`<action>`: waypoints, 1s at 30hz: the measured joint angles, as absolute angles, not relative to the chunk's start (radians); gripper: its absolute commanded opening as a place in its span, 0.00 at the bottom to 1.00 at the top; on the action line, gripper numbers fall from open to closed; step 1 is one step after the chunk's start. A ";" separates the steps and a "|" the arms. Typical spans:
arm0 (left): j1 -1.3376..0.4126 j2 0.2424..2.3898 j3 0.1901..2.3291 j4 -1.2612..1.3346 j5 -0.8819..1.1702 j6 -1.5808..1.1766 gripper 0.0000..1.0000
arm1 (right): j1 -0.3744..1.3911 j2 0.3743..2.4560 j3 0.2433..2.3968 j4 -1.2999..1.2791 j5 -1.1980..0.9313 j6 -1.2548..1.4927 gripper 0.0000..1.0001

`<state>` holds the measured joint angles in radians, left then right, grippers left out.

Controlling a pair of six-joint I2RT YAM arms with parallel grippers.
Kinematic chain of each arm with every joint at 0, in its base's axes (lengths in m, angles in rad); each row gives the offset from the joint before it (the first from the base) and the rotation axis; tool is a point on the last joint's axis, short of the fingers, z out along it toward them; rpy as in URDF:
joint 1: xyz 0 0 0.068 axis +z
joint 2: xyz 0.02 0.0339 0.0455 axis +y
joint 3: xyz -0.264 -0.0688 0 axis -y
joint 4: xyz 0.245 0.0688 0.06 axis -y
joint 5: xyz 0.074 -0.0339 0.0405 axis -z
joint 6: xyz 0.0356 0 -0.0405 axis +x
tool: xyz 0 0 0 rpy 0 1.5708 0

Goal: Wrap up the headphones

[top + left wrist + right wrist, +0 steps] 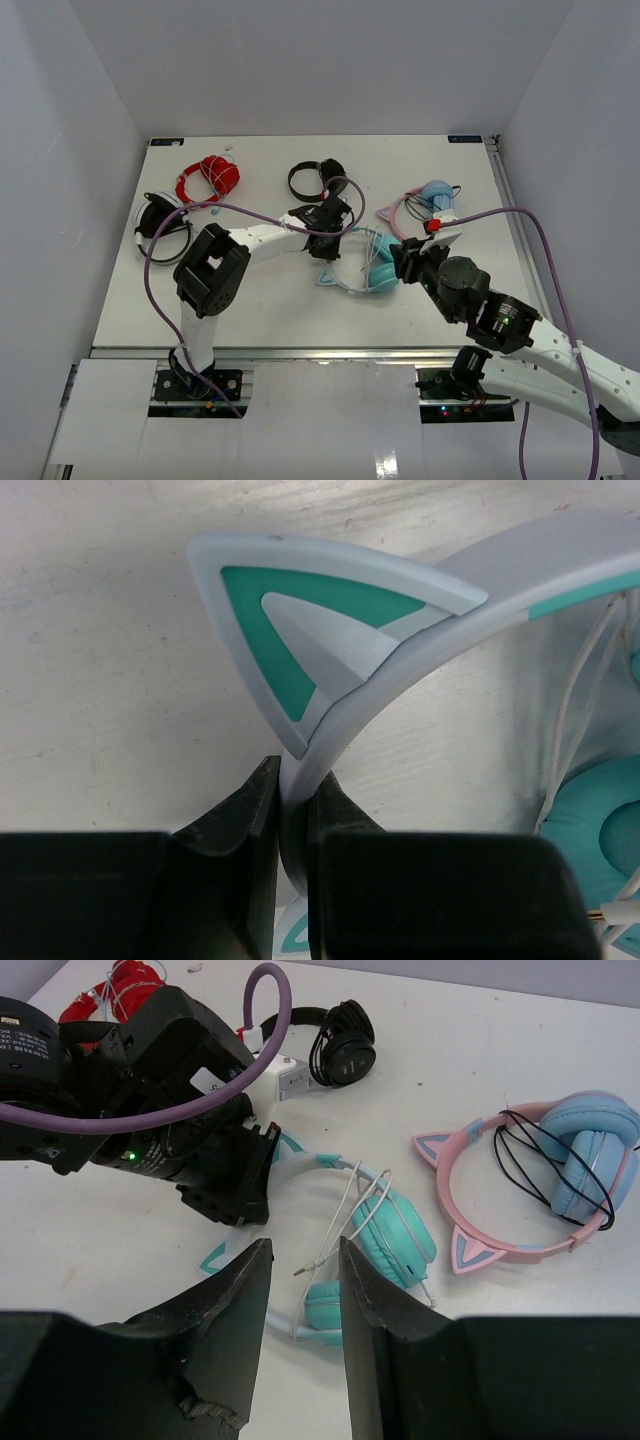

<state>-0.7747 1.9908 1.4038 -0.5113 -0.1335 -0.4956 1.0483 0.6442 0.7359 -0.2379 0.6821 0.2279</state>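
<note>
While clamping teal padded cat-ear headphones, midway towards near edge, in black left gripper, risks losing them if tugged. May miss thin white cable with parted, empty black right gripper.

Teal cat-ear headphones lie flat mid-table, thin white cable draped across one cup.

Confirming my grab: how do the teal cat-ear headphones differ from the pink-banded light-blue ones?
The teal cat-ear headphones carry a loose white cable; the pink-banded light-blue headphones have black cable looped round them. The left gripper pinches the teal pair's headband; the pink pair lies free. Both have cat ears.
</note>
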 measured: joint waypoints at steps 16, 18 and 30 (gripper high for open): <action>-0.775 2.009 1.435 -0.499 -0.127 -0.513 0.38 | 1.048 0.642 0.723 -0.239 0.682 0.228 0.40; -0.775 2.009 1.435 -0.499 -0.127 -0.513 0.45 | 1.048 0.642 0.723 -0.238 0.682 0.228 0.40; -0.776 2.009 1.435 -0.495 -0.147 -0.523 0.74 | 1.048 0.642 0.723 -0.238 0.682 0.228 0.41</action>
<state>-0.7757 2.0088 1.4353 -0.4945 -0.1466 -0.5232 1.0484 0.6422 0.7231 -0.2382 0.6819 0.2279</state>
